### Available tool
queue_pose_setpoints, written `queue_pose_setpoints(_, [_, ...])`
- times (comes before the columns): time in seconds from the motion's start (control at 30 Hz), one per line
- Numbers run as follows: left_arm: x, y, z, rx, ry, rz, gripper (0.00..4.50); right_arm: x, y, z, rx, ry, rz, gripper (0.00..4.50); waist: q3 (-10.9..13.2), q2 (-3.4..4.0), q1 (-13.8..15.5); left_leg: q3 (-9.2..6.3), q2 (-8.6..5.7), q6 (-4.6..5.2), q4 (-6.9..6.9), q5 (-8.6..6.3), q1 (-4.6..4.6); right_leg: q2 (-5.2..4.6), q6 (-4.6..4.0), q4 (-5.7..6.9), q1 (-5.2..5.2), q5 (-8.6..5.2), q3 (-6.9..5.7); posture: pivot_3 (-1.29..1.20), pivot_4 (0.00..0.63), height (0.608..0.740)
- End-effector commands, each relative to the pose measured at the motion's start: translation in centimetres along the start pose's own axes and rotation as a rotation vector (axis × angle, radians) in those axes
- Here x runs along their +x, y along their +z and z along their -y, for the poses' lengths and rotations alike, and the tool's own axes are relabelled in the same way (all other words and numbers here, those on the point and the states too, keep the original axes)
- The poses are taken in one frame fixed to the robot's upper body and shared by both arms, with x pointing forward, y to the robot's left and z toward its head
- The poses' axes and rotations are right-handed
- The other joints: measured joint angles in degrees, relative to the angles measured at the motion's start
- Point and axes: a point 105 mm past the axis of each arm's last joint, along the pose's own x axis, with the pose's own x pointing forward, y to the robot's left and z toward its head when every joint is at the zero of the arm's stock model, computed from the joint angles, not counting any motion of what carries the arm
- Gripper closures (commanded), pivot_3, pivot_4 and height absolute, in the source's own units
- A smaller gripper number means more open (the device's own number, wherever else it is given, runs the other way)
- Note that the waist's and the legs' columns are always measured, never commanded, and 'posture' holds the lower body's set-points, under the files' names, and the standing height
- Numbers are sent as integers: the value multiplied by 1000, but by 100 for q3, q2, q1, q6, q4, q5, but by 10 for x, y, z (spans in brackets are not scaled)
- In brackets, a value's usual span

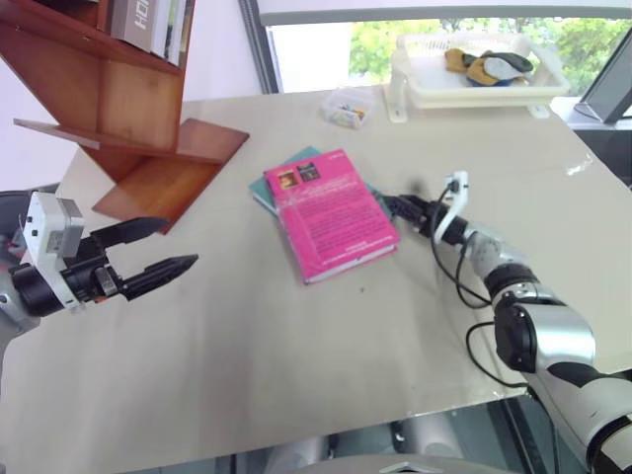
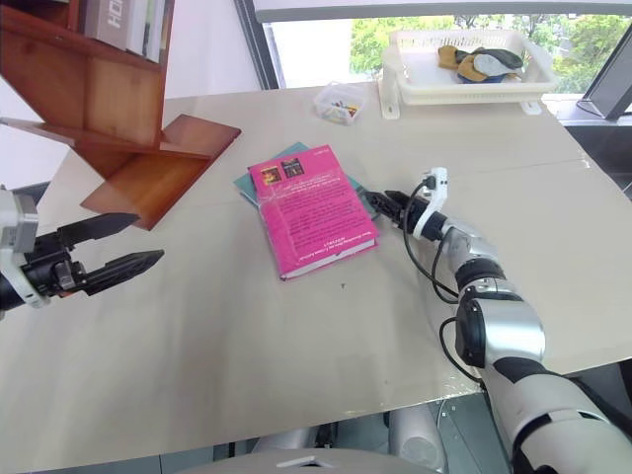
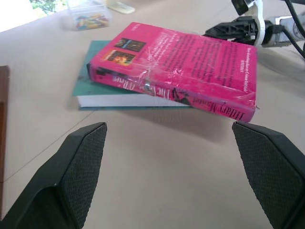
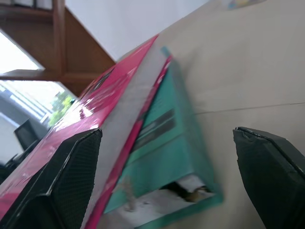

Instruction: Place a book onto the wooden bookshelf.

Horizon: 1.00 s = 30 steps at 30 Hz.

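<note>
The bright pink book (image 1: 331, 212) lies flat in the middle of the table, resting on a thinner teal book (image 3: 90, 71). The wooden bookshelf (image 1: 138, 109) stands at the table's far left, its tilted reddish-brown boards reaching toward the books. My left gripper (image 1: 180, 243) hovers open above the table, left of the books, pointing at the pink book's spine (image 3: 190, 98). My right gripper (image 2: 390, 202) is low at the books' right edge. In the right wrist view its fingers (image 4: 71, 181) stand wide apart with the books' edges just ahead, gripping nothing.
A white tray (image 1: 415, 89) holding cloth items sits at the back right. A small clear box (image 1: 346, 107) of coloured bits is behind the books. Upright books (image 1: 148, 25) stand on the shelf. A black cable loops along my right forearm.
</note>
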Motion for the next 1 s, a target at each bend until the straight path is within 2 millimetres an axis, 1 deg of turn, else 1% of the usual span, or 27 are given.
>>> queue_pose_setpoints(0.03, [-7, 14, 0, 54, 25, 18, 44, 10, 10, -16, -37, 108, 9, 0, 0, 1, -1, 0, 0, 0, 0, 0, 0, 0, 0, 0, 0, 0, 0, 0, 150, 740])
queue_pose_setpoints(0.1, [-8, 14, 0, 55, 30, 16, 44, 11, 8, -25, -24, 177, 0, 0, 0, 1, -14, 0, 0, 0, 0, 0, 0, 0, 0, 0, 0, 0, 0, 0, 150, 740])
queue_pose_setpoints(0.27, [-11, 13, 0, 55, 43, 9, 44, 8, -2, -37, 7, 296, -51, 0, 1, 1, -49, 0, 0, -1, -1, 0, 0, 0, 0, 0, 0, 0, 0, 0, 150, 740])
queue_pose_setpoints(0.37, [-12, 11, -1, 55, 52, -5, 44, 5, -7, -41, 16, 345, -80, 0, 1, 1, -49, 0, 0, -1, -1, 0, 0, 0, 0, 0, -1, 0, 1, 0, 150, 740])
queue_pose_setpoints(0.63, [-8, 10, -3, 55, 47, -5, 44, -2, -16, -60, 65, 511, -158, 0, 1, 1, -45, -1, 1, -2, -1, -1, 0, -2, 0, 0, 0, 0, 1, 0, 150, 740])
queue_pose_setpoints(0.8, [-4, 8, -3, 51, 37, -4, 44, -9, -41, -66, 32, 554, -292, 0, 0, 1, -45, -1, 1, -3, -1, -2, 1, -2, 0, 2, -1, 0, 1, 0, 150, 740])
queue_pose_setpoints(0.87, [-4, 8, -2, 50, 35, -3, 44, -12, -46, -65, -13, 556, -326, 0, -3, -2, -46, -1, 1, -3, -1, -2, 2, -2, 0, 3, -1, 0, 1, 0, 150, 740])
queue_pose_setpoints(0.93, [-4, 7, -2, 49, 35, -3, 44, -12, -41, -61, -66, 523, -306, 0, -4, -3, -47, -1, 1, -4, -1, -2, 5, -1, 0, 4, 0, 0, 1, 0, 150, 740])
queue_pose_setpoints(1.0, [-4, 6, -3, 47, 36, -5, 44, -7, -23, -55, -118, 464, -238, 0, -4, -3, -50, 0, 1, -4, -1, -2, 5, 0, 0, 4, 0, 0, 2, 0, 150, 740])
